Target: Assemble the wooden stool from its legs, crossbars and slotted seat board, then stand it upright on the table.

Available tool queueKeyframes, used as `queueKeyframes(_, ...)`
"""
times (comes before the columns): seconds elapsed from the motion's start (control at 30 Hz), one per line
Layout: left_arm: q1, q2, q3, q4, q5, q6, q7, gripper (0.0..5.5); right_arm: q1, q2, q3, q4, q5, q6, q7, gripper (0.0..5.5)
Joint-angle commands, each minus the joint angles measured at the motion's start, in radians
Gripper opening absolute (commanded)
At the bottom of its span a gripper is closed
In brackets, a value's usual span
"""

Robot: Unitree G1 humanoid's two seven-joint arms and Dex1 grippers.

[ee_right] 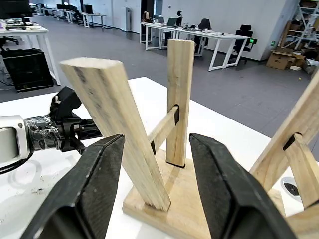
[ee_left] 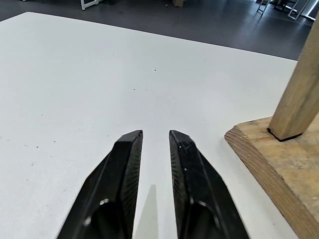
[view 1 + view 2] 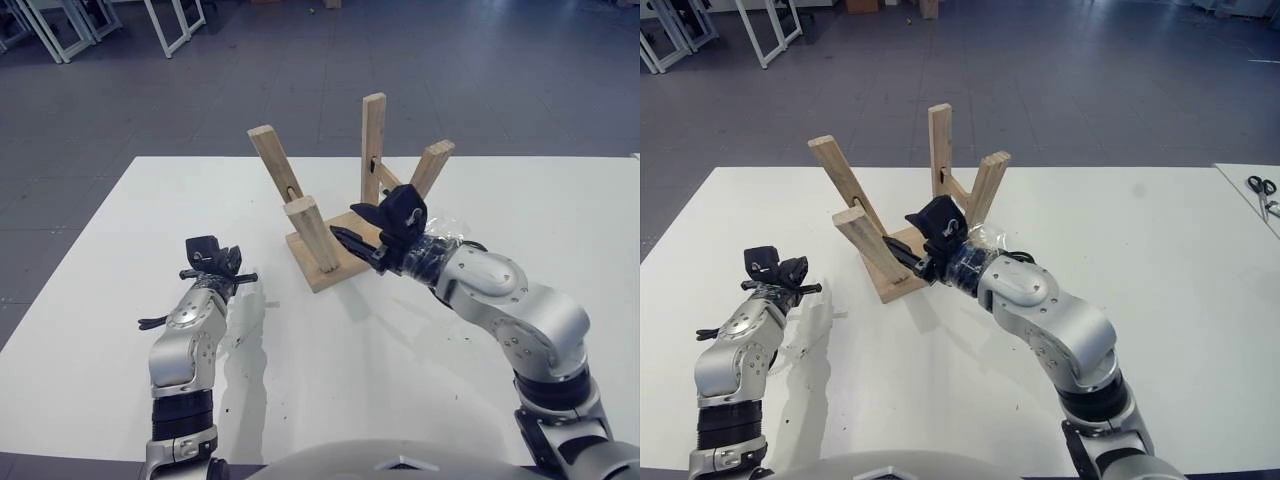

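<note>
Table (image 3: 110, 240): carries the stool (image 3: 318, 268) near its middle.
Stool: upside down, board (image 2: 279, 169) flat on the table, four legs splayed upward.
My right gripper (image 3: 355, 248): wide, empty, tips just beside the near leg (image 1: 117, 124).
My left gripper (image 2: 155, 134): narrow gap, empty, low over the table near the board's corner.
Risk 1: turning the stool by one leg may pull that leg from its slot, since the joints look press-fitted.
Risk 2: the board may slide when I clamp, because my left is not bracing it.

- Four stool legs (image 3: 312, 232) splay upward with crossbars (image 1: 163, 127) linking them, so the gaps are narrow.
- Right tool (image 3: 355, 247) sits among the legs, fingers spread.
- Wide room over table (image 3: 110, 230) around left tool (image 2: 155, 133).
</note>
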Motion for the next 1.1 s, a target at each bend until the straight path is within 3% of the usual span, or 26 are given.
queueKeyframes(0.03,0.038,0.157,-0.008,-0.159,-0.167,0.055,-0.306,0.96,0.053,-0.162,-0.217,0.033,0.175,0.07,0.207,2.37)
queueKeyframes(0.17,0.13,0.492,0.092,-0.363,-0.358,0.174,-0.663,1.41,0.002,-0.421,-0.332,0.288,0.124,-0.032,0.451,2.86)
queueKeyframes(0.3,0.007,0.639,0.079,-0.415,-0.473,0.24,-0.781,2.05,-0.023,-0.421,-0.303,0.396,0.045,-0.135,0.474,3.59)
queueKeyframes(0.37,-0.072,0.633,0.022,-0.42,-0.479,0.24,-0.767,2.4,-0.02,-0.404,-0.289,0.409,0.02,-0.163,0.47,4.0)
queueKeyframes(0.67,-0.138,0.627,-0.1,-0.356,-0.327,0.159,-0.705,2.4,0.01,-0.375,-0.28,0.391,0.0,-0.179,0.478,4.0)
queueKeyframes(0.9,-0.216,0.545,-0.13,-0.352,-0.365,0.149,-0.694,2.4,0.024,-0.364,-0.281,0.406,-0.022,-0.189,0.475,4.0)
queueKeyframes(1.03,-0.255,0.512,-0.198,-0.264,-0.261,0.083,-0.66,2.4,0.028,-0.357,-0.282,0.41,-0.043,-0.197,0.468,4.0)
queueKeyframes(1.1,-0.265,0.482,-0.223,-0.217,-0.226,0.041,-0.656,2.14,0.03,-0.352,-0.27,0.417,-0.078,-0.237,0.457,4.03)
